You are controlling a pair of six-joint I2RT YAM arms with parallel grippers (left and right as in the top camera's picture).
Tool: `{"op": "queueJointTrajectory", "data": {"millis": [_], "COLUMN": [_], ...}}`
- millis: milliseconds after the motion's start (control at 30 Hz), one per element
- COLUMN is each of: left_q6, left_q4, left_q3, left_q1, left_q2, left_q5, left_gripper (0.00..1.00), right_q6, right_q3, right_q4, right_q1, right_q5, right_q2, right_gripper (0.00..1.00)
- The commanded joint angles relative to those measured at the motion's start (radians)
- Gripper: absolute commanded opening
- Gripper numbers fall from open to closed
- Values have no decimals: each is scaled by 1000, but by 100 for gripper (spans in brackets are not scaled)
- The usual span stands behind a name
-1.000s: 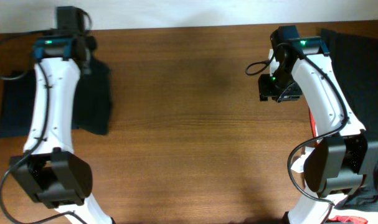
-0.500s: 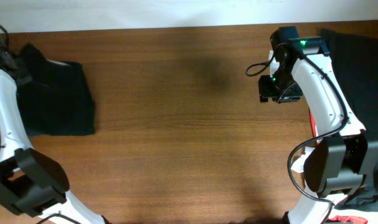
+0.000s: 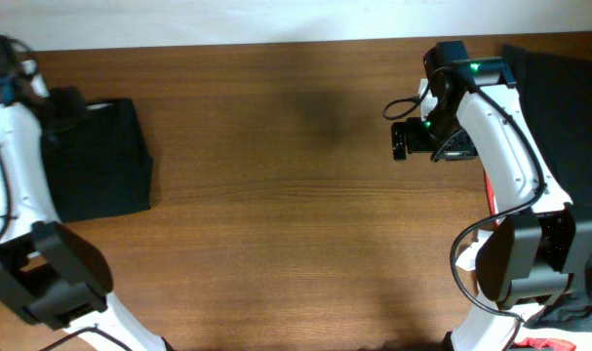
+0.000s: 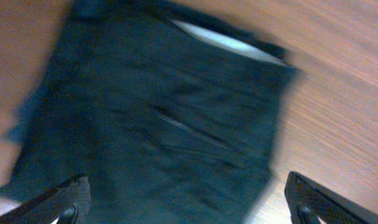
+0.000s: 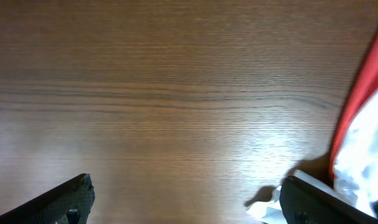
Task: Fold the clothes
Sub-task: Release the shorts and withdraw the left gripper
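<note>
A folded dark garment point(image 3: 100, 161) lies flat at the table's left end. It fills the left wrist view point(image 4: 164, 118), with a pale strip showing at its far edge. My left gripper point(image 3: 63, 109) hovers over the garment's near-left part, open point(image 4: 189, 208), with nothing between its fingers. My right gripper point(image 3: 409, 138) hangs open over bare wood point(image 5: 192, 205) at the right centre, holding nothing. A pile of black clothes point(image 3: 569, 107) lies at the far right, and red and white cloth point(image 5: 363, 118) shows at the right wrist view's edge.
The wooden table point(image 3: 296, 195) stretches between the two arms. A scrap of white point(image 5: 266, 210) lies by the right gripper's right finger. More red and white cloth point(image 3: 488, 190) sits behind the right arm, whose base stands at the lower right.
The left gripper has opened and let go of the folded dark garment, which now lies flat. The right gripper has opened wider.
</note>
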Motion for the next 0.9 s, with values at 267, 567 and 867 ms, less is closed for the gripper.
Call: {"op": "queueJointTrajectory", "data": {"millis": [267, 567, 867], "left_q6": [12, -10, -10], "left_q4": [-549, -608, -100], "left_q3": [15, -206, -750], "left_q1": [-424, -431, -431], "left_q2": [13, -177, -1001], "left_q5": [90, 133, 88], "left_gripper": [99, 99, 99], "right_q6": [-4, -22, 31], "right_q3": [7, 7, -290], "right_q4": [-256, -318, 57], "right_q1": [-6, -6, -6], "right_q5": [-154, -154, -69], "right_q2": [-4, -184, -751], "right_gripper": [99, 99, 98]}}
